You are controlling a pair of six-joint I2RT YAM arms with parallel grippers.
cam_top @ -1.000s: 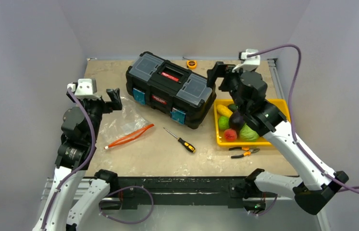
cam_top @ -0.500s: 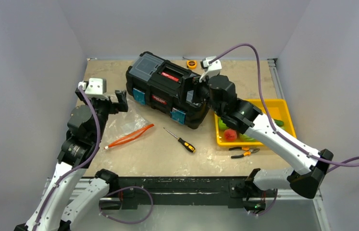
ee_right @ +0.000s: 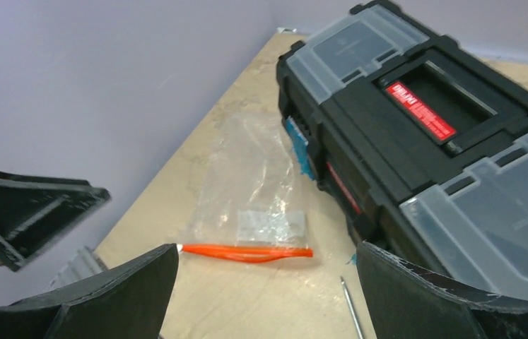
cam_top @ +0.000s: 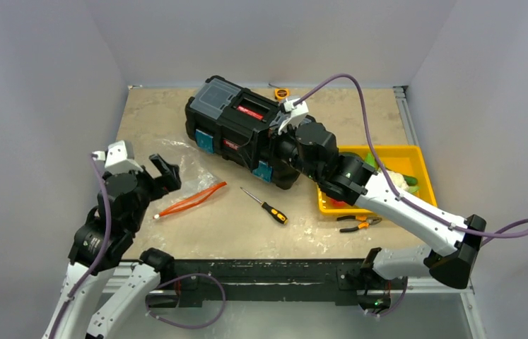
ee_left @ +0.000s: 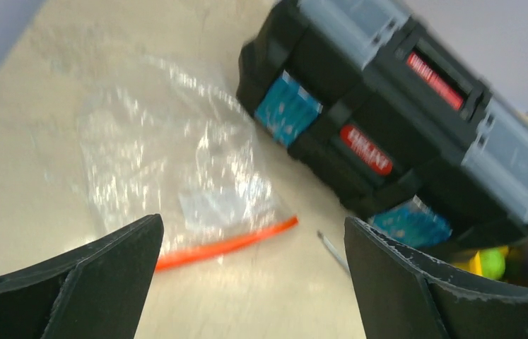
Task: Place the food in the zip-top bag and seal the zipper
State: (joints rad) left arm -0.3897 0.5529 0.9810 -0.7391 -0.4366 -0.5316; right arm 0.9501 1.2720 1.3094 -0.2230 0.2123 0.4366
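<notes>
The clear zip-top bag (cam_top: 184, 169) lies flat and empty on the table left of the toolbox, its orange-red zipper (cam_top: 190, 200) along the near edge with the mouth slightly parted. The bag (ee_left: 169, 159) and zipper (ee_left: 225, 245) show ahead of my open, empty left gripper (ee_left: 254, 282), which hovers by the bag's left side (cam_top: 164, 173). My right gripper (cam_top: 278, 145) is open and empty above the toolbox's near right end, looking at the bag (ee_right: 261, 183) and zipper (ee_right: 247, 251). The food (cam_top: 370, 158) lies in the yellow tray (cam_top: 420, 161), mostly hidden by my right arm.
A black toolbox (cam_top: 247, 131) stands diagonally at the middle back. A black-and-orange screwdriver (cam_top: 266, 205) lies in front of it. Orange-handled pliers (cam_top: 358, 224) lie near the front of the tray. A small tape measure (cam_top: 282, 93) sits at the back edge.
My right arm has swung left from above the tray to over the toolbox, uncovering part of the tray. My left arm has dropped and drawn back toward the near edge.
</notes>
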